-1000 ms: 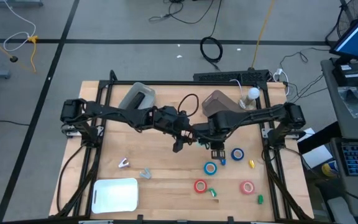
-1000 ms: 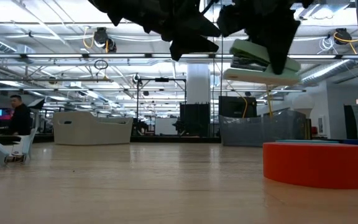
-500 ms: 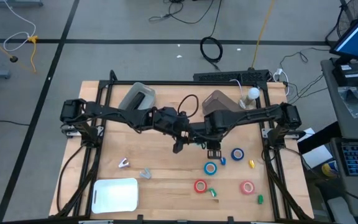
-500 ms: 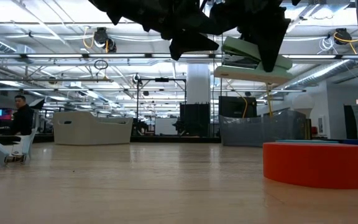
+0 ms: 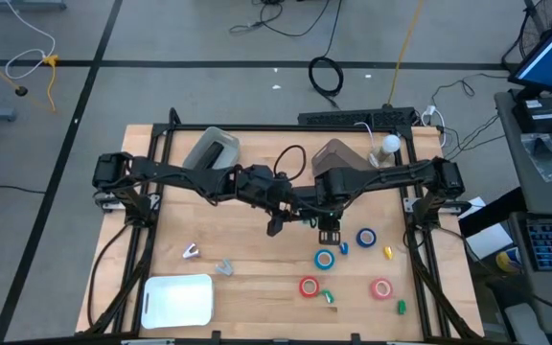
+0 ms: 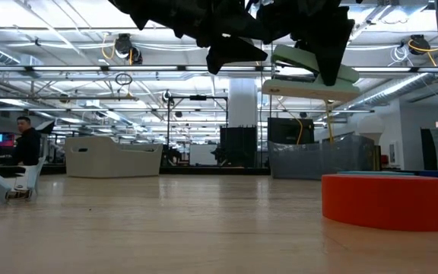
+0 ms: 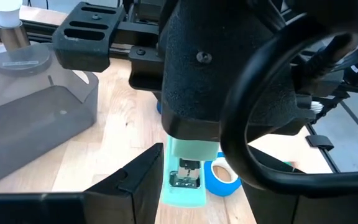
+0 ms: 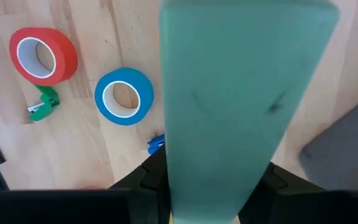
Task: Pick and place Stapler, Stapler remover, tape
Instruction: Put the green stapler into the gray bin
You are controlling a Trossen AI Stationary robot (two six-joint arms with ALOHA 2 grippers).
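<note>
From above, the two dark arms are being seen meeting over the middle of the wooden counter (image 5: 257, 259). The right claw (image 5: 329, 228) is being kept clamped on a pale green stapler, while the left claw (image 5: 274, 226) is being held just beside it with its fingers apart and nothing between them. Four tape rolls are lying in front of the claws: two blue (image 5: 325, 259) (image 5: 366, 237) and two red (image 5: 309, 287) (image 5: 381, 287).

At counter height, the stapler (image 6: 310, 74) is being held well clear of the wood, with a red roll (image 6: 382, 201) resting below it.

Past the left wrist, the stapler (image 7: 188, 177) is being shown hanging above a blue roll (image 7: 221, 178).

Past the right wrist, the stapler (image 8: 235, 99) is being gripped over a blue roll (image 8: 124, 96) and a red roll (image 8: 42, 56).
</note>
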